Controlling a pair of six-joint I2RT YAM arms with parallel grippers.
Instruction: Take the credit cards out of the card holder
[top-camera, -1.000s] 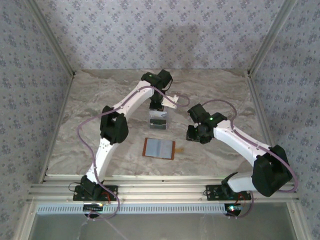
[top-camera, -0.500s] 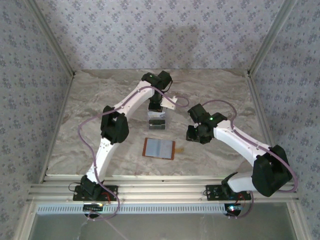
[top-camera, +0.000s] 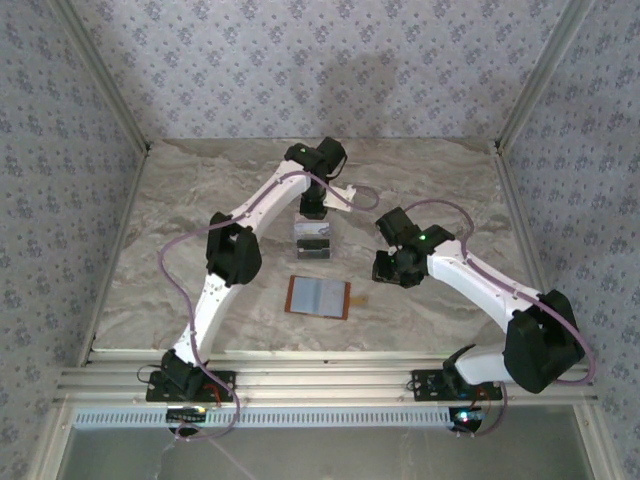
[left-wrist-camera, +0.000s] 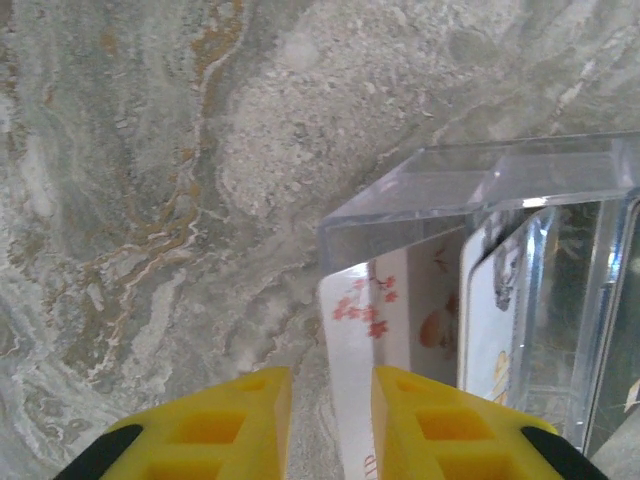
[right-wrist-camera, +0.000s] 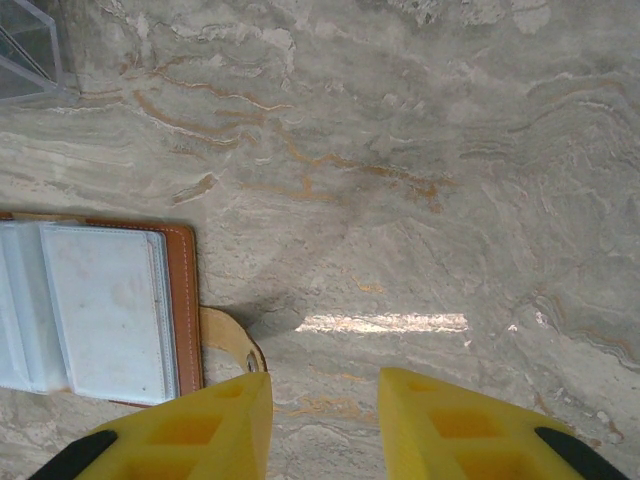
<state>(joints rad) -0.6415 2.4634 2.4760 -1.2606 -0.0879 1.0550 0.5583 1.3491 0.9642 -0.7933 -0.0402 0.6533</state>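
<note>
Worktop (top-camera: 200, 200): marbled grey-beige.

Card holder (top-camera: 290, 296) lies opened flat, centre of the top view, a little below the middle. In the right wrist view its brown rim (right-wrist-camera: 185, 300) and side tab sit at lower left, pale lining facing up. Cannot tell if the pockets hold a card.

Clear box (top-camera: 313, 238) stands just above the holder in the top view, apart from it. The left wrist view shows the credit cards (left-wrist-camera: 365, 325) inside this box (left-wrist-camera: 470, 185), at lower right; one is white with a red floral print.

Left end effector (left-wrist-camera: 330, 385): over the box, fingers a narrow gap apart, gripping nothing. The floral card runs underneath them.

Right end effector (right-wrist-camera: 325, 380): right of the holder, fingers moderately apart, bare worktop between them, the tab just beside its left finger.
</note>
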